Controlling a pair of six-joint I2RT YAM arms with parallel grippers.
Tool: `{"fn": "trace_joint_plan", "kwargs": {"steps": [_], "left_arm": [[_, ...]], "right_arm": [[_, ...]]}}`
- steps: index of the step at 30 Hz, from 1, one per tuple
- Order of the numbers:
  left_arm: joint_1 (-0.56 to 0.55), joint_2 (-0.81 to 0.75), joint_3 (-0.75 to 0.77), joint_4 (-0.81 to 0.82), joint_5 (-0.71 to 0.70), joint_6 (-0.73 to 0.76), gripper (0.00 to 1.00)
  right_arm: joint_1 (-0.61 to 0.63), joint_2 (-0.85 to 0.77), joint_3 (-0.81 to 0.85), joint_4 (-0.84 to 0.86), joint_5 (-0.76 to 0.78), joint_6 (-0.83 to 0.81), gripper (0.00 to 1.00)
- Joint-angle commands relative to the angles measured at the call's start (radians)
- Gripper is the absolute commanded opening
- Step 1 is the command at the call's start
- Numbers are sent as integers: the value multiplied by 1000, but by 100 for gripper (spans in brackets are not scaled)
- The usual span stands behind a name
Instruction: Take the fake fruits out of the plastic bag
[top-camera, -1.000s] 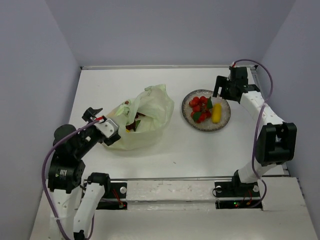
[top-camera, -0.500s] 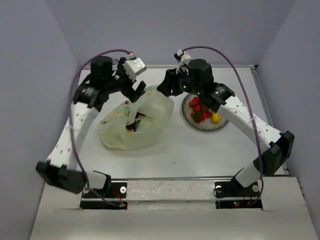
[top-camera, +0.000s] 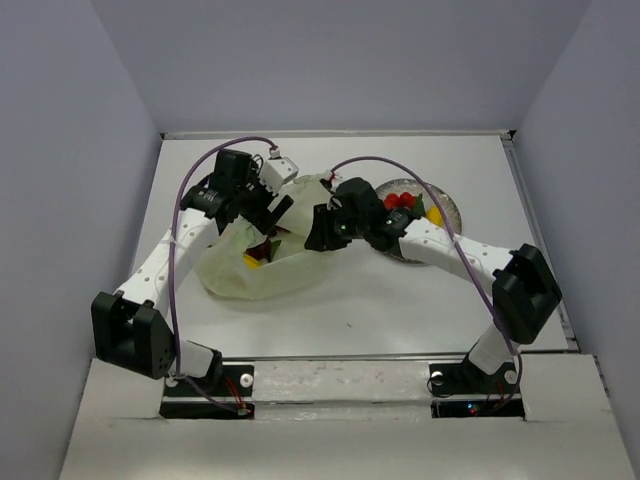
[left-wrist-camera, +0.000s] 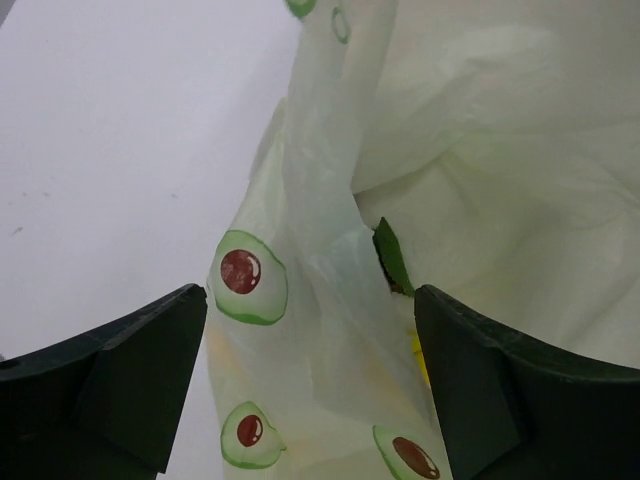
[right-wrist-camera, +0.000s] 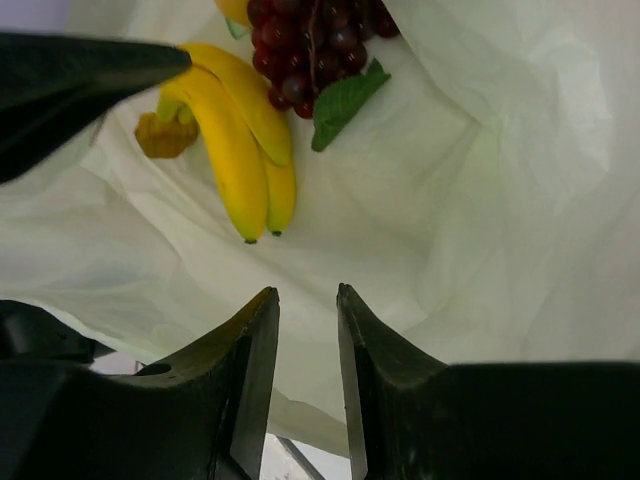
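Observation:
The pale green plastic bag (top-camera: 240, 275) lies left of centre with its mouth facing right. My left gripper (top-camera: 272, 210) is at the bag's upper rim. In the left wrist view its jaws (left-wrist-camera: 310, 292) stand wide open, and a fold of the avocado-printed bag (left-wrist-camera: 300, 330) lies between them, untouched. My right gripper (top-camera: 318, 232) reaches into the mouth; its jaws (right-wrist-camera: 307, 290) stand a narrow gap apart over the bag film (right-wrist-camera: 470, 200), gripping nothing I can see. Inside lie a yellow banana (right-wrist-camera: 240, 140) and dark purple grapes (right-wrist-camera: 310, 45) with a green leaf (right-wrist-camera: 345, 100).
A grey speckled plate (top-camera: 447, 205) stands right of the bag, holding red berries (top-camera: 400, 203); my right arm crosses its near side. A dark finger (right-wrist-camera: 60, 90) of the other gripper shows at the upper left of the right wrist view.
Both arms have swung in to the bag, and the left gripper has come down. The right gripper left the plate for the bag's mouth, and its jaws have narrowed. The left jaws stay wide.

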Motion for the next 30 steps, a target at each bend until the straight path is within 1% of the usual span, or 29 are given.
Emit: {"fn": "trace_joint_plan", "kwargs": {"steps": [1,2,3,5,6,8,9,11,14,15,17,18,20,22,23,27,29,30], "left_arm": [[-4,-38,-102,83,-205,42,94],[-3,-49,-128,103,-240,62,80],[-1,-58,-139,109,-242,68,73],[3,-80,-158,112,-240,79,60],[5,-84,-169,114,-243,76,37],[10,-97,-166,112,-251,54,11],[17,-104,-150,112,-249,42,0],[22,-133,-127,90,-246,-13,0],[20,-189,-95,40,-171,-81,0],[20,-202,-109,13,-107,-92,0],[7,-258,-139,-1,-61,-108,0],[0,-274,-177,-6,-30,-109,0],[-18,-316,-219,5,-16,-109,0],[-24,-328,-254,19,11,-118,0],[-24,-327,-261,29,16,-124,0],[-23,-315,-245,46,-8,-122,0],[-23,-315,-233,53,-31,-127,0],[-23,-315,-225,59,-54,-139,0]], "right_arm": [[12,4,-59,-10,82,-38,35],[12,-12,-102,-30,110,-61,35],[24,-24,-125,-48,167,-89,35],[24,-47,-165,-91,194,-156,35],[38,-74,-197,-103,202,-179,35],[56,-101,-216,-117,217,-253,35],[83,-110,-220,-125,229,-282,35],[110,-125,-220,-159,277,-353,35],[156,-139,-197,-156,309,-402,36],[165,-139,-179,-127,318,-407,36],[179,-132,-123,-85,318,-405,37],[179,-107,-51,-35,297,-402,39],[179,-66,17,17,274,-382,40],[179,17,88,90,257,-370,41],[179,80,129,108,259,-365,41],[179,184,177,143,251,-361,41],[179,232,174,156,167,-388,40],[179,238,145,160,98,-405,37]]}}
